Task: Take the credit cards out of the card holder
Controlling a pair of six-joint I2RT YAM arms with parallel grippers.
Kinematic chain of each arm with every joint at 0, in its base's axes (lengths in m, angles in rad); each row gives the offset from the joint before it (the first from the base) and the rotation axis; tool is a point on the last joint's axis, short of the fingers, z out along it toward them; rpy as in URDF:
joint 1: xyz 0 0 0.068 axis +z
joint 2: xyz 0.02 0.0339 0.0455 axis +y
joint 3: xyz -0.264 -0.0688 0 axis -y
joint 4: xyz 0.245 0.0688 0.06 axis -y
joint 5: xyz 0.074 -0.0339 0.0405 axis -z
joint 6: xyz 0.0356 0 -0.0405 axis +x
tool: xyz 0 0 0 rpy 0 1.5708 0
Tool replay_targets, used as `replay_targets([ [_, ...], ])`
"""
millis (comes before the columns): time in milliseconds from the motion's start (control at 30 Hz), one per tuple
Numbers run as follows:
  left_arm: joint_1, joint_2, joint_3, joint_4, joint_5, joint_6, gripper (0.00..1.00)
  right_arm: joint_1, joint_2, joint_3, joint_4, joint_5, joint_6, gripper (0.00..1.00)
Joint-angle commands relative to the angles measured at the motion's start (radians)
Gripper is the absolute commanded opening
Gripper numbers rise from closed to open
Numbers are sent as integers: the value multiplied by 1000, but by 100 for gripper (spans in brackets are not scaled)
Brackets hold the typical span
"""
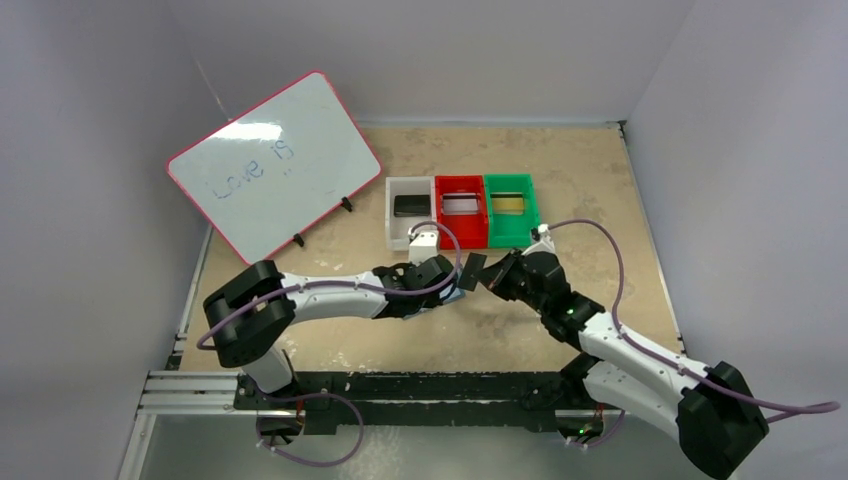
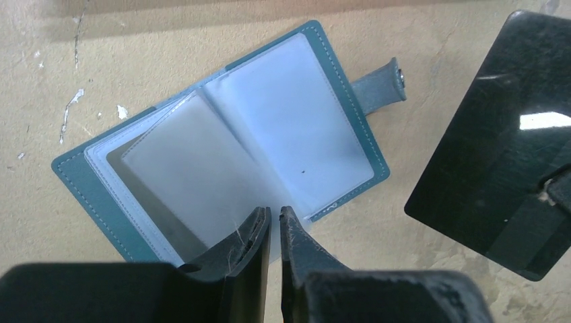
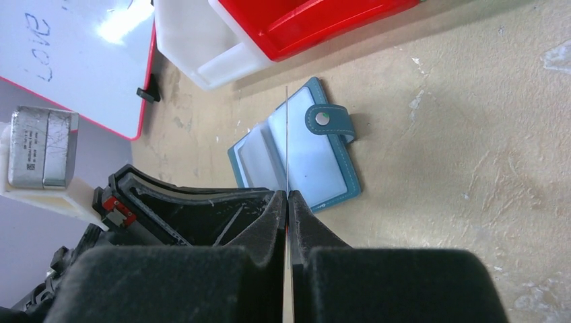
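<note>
Scuffed beige tabletop [image 1: 600, 190] between grey walls [image 1: 90, 150]; right hand [image 3: 287, 202] clenched on black card [image 2: 498, 148], left hand [image 2: 275, 222] nearly closed, empty.

The slate-blue card holder [image 2: 222, 155] is laid open on the table; a black credit card [image 2: 495, 141] is held above it.

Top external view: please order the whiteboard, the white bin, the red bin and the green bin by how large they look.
1. whiteboard, clearly the largest.
2. white bin, red bin and green bin: these three look alike in size, standing side by side, so I do not rank them.
</note>
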Motion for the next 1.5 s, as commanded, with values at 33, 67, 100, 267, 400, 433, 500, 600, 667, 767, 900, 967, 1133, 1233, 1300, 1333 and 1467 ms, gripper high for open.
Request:
replay_targets([
  [33, 1, -40, 34, 4, -69, 4, 11, -3, -33, 8, -11, 37, -20, 0],
  [67, 1, -62, 28, -11, -97, 1, 12, -3, -35, 10, 0, 31, -40, 0],
  [100, 1, -90, 22, -30, -131, -4, 12, -3, -35, 12, 7, 26, -54, 0],
  [267, 58, -199, 13, -165, -210, 5, 23, -3, -34, 5, 88, -11, -122, 0],
  [400, 184, -297, -5, -244, -176, 37, 40, -2, -30, -1, 173, -14, -183, 0],
  [433, 214, -331, -15, -250, -166, 56, 46, -3, -24, 0, 194, -12, -220, 0],
  [500, 265, -397, -29, -274, -159, 86, 58, -3, -6, 2, 241, -40, -259, 0],
  [600, 339, -474, -11, -345, -160, 125, 70, -2, 33, 18, 306, -87, -330, 0],
  [667, 396, -508, 6, -395, -164, 154, 75, -2, 61, 40, 343, -121, -382, 0],
  [767, 500, -543, 28, -457, -167, 204, 78, 1, 107, 77, 381, -154, -463, 0],
  [900, 543, -580, 46, -532, -241, 226, 78, 15, 163, 159, 373, -159, -583, 0],
  [967, 545, -606, 7, -514, -285, 206, 79, 23, 187, 193, 367, -137, -650, 0],
  [1133, 554, -611, 22, -571, -389, 142, 81, 38, 234, 285, 348, -88, -806, 0],
  [1233, 578, -617, 28, -574, -419, 138, 84, 51, 256, 328, 347, -65, -911, 0],
  [1300, 613, -621, 11, -533, -338, 167, 84, 60, 275, 354, 355, -49, -985, 0],
  [1333, 639, -613, 5, -516, -282, 183, 84, 63, 288, 367, 358, -36, -1020, 0],
  [1467, 723, -579, 25, -512, -205, 203, 84, 64, 398, 464, 308, 20, -1133, 0],
])
